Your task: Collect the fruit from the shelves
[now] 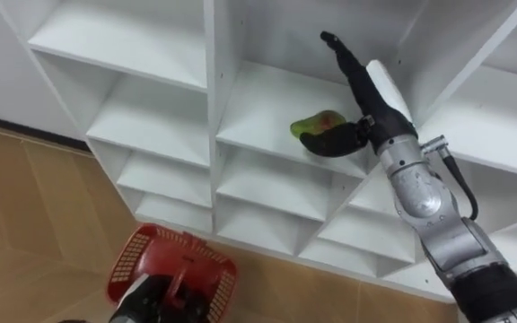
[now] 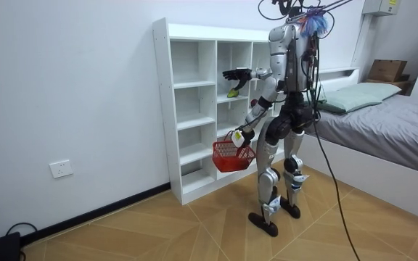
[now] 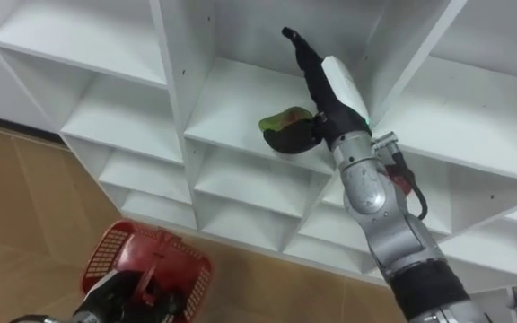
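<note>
Nearest the robot, the left hand (image 2: 239, 135) is hanging low, fingers curled round the handle of the red basket (image 1: 206, 269). The basket is hanging clear of the floor before the closet's (image 1: 258, 184) lower shelves, and no fruit is showing in what can be seen of it. Higher and farther in, the right hand (image 1: 377, 94) is reaching into an upper compartment. It is spread wide, with the fingers (image 1: 344, 56) straight toward the back wall and the thumb (image 1: 330, 142) lying along the near side of the fruit (image 1: 319, 122). The green-and-red fruit is sitting on the shelf board between thumb and fingers, and nothing is closing on it. Judgement: collection is only beginning, with grasp, withdrawal and drop into the basket all outstanding. The hand is running close to the right divider (image 1: 438, 63). Open room is lying leftward toward the other divider (image 1: 212, 81), and the shelf's front edge is passing just below the thumb.
</note>
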Available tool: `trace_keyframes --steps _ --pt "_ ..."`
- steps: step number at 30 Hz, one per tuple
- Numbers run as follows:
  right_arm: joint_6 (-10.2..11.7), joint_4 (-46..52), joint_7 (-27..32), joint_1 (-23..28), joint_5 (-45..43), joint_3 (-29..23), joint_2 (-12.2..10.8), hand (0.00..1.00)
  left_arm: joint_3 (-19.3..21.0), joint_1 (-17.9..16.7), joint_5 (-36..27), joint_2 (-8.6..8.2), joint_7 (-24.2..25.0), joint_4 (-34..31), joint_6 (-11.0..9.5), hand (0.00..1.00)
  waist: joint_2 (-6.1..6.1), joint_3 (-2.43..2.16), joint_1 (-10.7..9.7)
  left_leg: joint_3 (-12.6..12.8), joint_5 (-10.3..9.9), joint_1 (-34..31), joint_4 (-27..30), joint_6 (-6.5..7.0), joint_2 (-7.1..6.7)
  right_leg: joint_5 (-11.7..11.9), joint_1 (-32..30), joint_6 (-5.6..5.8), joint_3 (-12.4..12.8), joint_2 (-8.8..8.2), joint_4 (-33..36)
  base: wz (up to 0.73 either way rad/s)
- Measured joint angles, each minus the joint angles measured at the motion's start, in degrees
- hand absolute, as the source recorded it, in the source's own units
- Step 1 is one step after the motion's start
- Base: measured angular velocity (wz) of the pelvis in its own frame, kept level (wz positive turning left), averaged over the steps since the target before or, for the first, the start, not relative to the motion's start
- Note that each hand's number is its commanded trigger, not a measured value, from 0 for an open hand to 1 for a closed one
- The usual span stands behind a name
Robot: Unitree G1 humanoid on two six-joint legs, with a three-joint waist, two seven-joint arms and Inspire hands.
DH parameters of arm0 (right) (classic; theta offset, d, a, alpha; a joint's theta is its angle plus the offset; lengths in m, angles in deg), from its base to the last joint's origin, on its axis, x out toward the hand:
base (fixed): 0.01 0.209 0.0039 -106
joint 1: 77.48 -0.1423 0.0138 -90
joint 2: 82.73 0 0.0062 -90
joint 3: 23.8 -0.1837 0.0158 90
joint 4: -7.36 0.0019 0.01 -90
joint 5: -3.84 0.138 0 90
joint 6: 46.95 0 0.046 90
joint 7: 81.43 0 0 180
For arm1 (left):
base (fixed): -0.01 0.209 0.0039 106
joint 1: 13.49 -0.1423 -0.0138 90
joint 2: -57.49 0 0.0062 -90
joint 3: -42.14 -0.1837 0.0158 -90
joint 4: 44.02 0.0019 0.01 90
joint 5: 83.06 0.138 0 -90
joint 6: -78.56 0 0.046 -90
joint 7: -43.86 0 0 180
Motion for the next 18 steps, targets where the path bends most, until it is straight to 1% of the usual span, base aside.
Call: trace_keyframes --steps 6,7,10,13,15,18 --pt "0.39 -5.99 0.55 -1.73 1.44 -0.15 0.02 0.0 0.08 0.07 0.01 0.21 -0.04 0.0 0.01 1.0 -0.72 -0.02 0.14 -0.85 0.3 -0.73 0.24 0.45 -0.67 -0.11 -0.1 0.19 -0.92 -0.65 -0.01 0.09" --pt "0.39 -6.4 0.68 -1.86 1.46 -0.46 0.03 0.0 0.08 0.05 0.0 0.35 -0.05 -0.17 0.02 1.0 -0.87 0.04 0.14 -1.09 0.31 -0.92 0.38 0.47 -0.75 -0.13 -0.13 0.21 -1.1 -0.71 -0.01 0.12" --pt "0.38 -7.58 0.69 -2.54 1.43 -1.36 0.04 0.0 0.14 -0.02 0.03 0.53 0.01 -1.19 0.07 1.0 -0.91 0.05 0.24 -1.71 0.31 -1.35 0.74 0.48 -0.9 -0.16 -0.15 0.27 -1.44 -0.78 -0.01 0.1" --pt "0.32 -8.33 0.74 -2.74 1.41 -1.59 0.46 0.0 0.14 -0.01 -0.02 0.55 0.35 -2.38 0.07 1.0 -0.88 0.05 0.32 -2.11 0.39 -1.82 1.02 0.55 -1.01 -0.17 -0.14 0.28 -2.46 -0.98 0.03 0.11" --pt "0.3 -8.98 0.73 -2.87 1.44 -1.58 0.72 0.0 0.08 -0.05 -0.07 0.55 0.82 -2.38 0.09 1.0 -0.86 0.05 0.43 -2.15 0.46 -1.89 1.01 0.63 -1.11 -0.17 -0.17 0.29 -2.52 -1.08 0.06 0.03" --pt "0.2 -12.29 0.57 -4.86 1.48 -1.54 0.73 0.0 -0.06 -0.02 -0.09 0.58 1.2 -2.38 0.45 1.0 -0.86 0.05 0.52 -2.18 0.63 -2.26 1.0 0.78 -1.27 -0.12 -0.5 0.39 -2.52 -1.26 0.15 0.0"
